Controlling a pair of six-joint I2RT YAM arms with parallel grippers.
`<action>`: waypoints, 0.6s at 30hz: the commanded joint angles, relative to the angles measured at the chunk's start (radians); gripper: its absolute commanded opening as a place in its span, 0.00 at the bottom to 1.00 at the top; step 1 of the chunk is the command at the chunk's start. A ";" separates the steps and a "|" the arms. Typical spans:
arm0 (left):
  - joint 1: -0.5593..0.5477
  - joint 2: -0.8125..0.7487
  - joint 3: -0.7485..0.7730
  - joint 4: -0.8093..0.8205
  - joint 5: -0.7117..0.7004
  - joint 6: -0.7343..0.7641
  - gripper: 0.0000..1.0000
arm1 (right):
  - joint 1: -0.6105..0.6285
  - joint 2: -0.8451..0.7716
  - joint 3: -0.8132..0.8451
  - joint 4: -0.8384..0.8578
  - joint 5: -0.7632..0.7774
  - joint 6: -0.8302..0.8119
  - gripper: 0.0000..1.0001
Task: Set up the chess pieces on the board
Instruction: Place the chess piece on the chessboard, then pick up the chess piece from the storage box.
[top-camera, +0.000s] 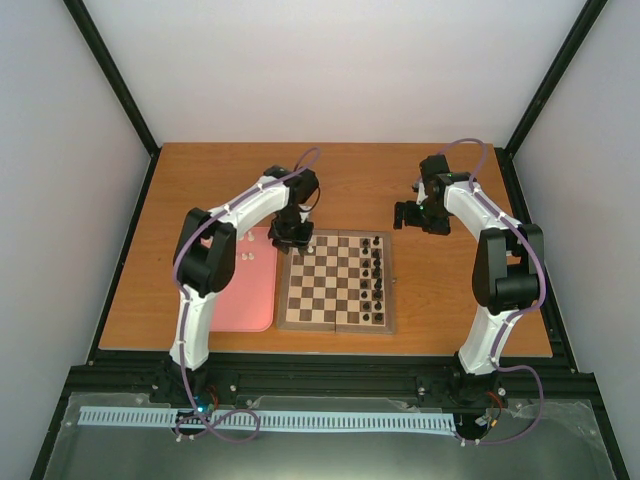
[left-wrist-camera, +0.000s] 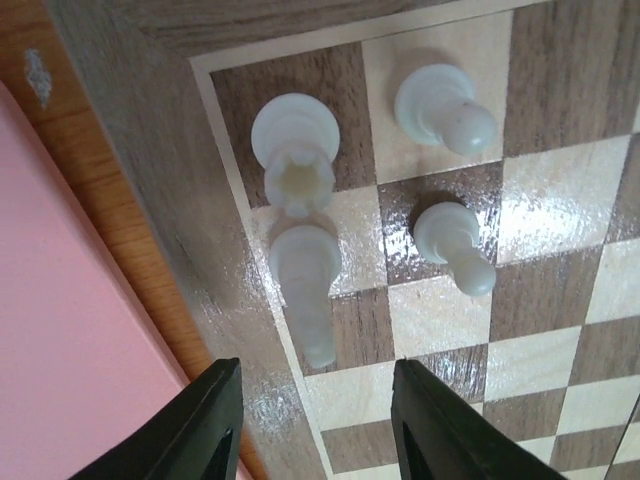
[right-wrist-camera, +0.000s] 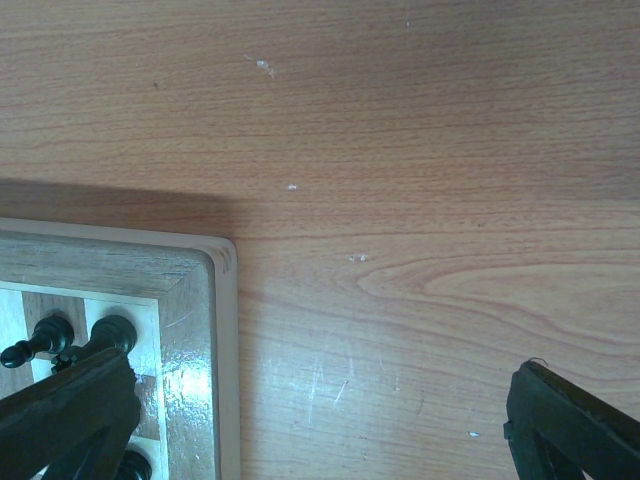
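The board (top-camera: 330, 290) lies in the middle of the table. My left gripper (top-camera: 293, 237) hangs over its far left corner, open, nothing between its fingers (left-wrist-camera: 205, 425). In the left wrist view, a white rook (left-wrist-camera: 295, 145) and a taller white piece (left-wrist-camera: 305, 275) stand on the board's (left-wrist-camera: 440, 330) edge squares. Two white pawns (left-wrist-camera: 440, 105) (left-wrist-camera: 452, 240) stand one square inward. The taller piece's top lies just ahead of the left gripper (left-wrist-camera: 315, 400). My right gripper (top-camera: 420, 215) hovers open over bare table beyond the board's far right corner (right-wrist-camera: 190, 300).
A pink tray (top-camera: 250, 300) lies left of the board, with a few white pieces (top-camera: 245, 256) at its far end. Black pieces (top-camera: 375, 270) fill the board's two right columns, and three black pieces (right-wrist-camera: 110, 332) show beside the right gripper's left finger (right-wrist-camera: 70, 410).
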 joint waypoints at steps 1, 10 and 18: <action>-0.005 -0.060 0.042 -0.033 -0.007 0.010 0.45 | -0.009 0.006 0.009 0.007 -0.003 -0.014 1.00; 0.003 -0.166 0.113 -0.036 -0.124 -0.006 0.62 | -0.009 0.005 0.009 0.006 0.001 -0.014 1.00; 0.100 -0.175 0.121 0.007 -0.172 -0.021 0.68 | -0.009 0.005 0.018 -0.002 -0.001 -0.014 1.00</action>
